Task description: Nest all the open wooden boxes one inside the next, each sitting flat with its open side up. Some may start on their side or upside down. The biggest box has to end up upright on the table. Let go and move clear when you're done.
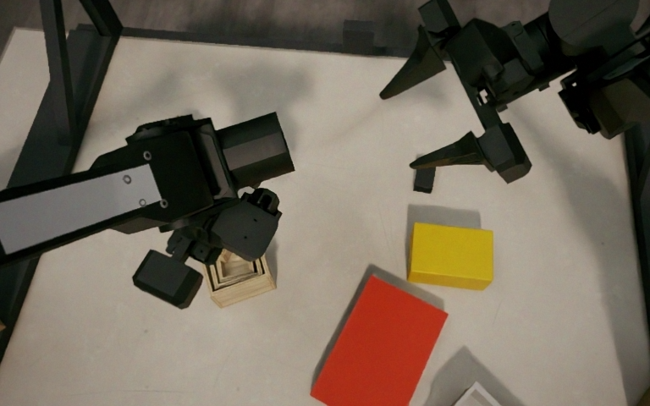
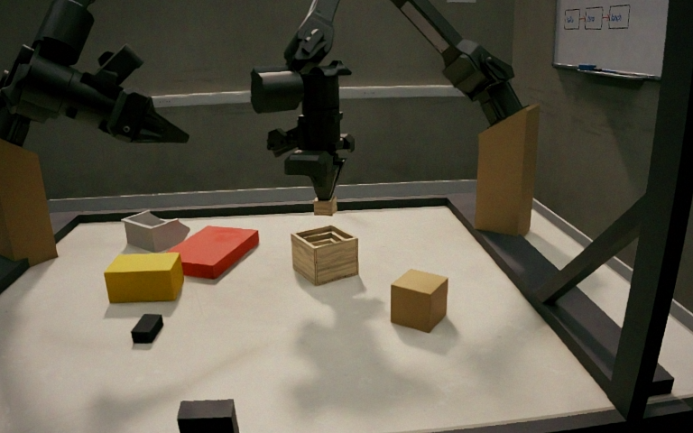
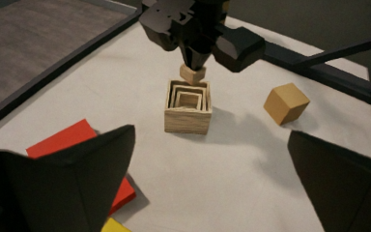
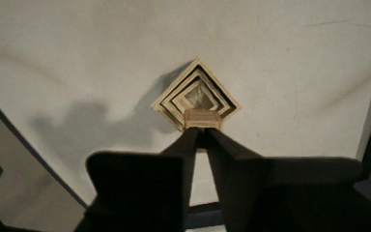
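The biggest wooden box [image 1: 246,293] [image 2: 324,257] [image 3: 186,122] [image 4: 164,96] stands upright on the table, open side up, with smaller boxes nested inside. My right gripper [image 2: 325,198] [image 3: 191,72] [image 4: 200,130] is shut on the smallest wooden box [image 2: 325,207] [image 3: 192,73] [image 4: 203,117]. It holds this box in the air above the nest; in the right wrist view it overlaps one corner of the nest. Its open side cannot be made out, and the top view hides it under the arm. My left gripper [image 1: 397,131] [image 3: 213,135] is open and empty, well away from the boxes.
A tan cube [image 2: 419,300] [image 3: 286,102] stands near the nest. A red slab [image 1: 383,339] [image 2: 214,250], a yellow block [image 1: 450,255] [image 2: 143,278] and a pale open container [image 2: 133,235] lie to its other side. A small black block [image 1: 424,180] [image 2: 147,327] lies near the left gripper.
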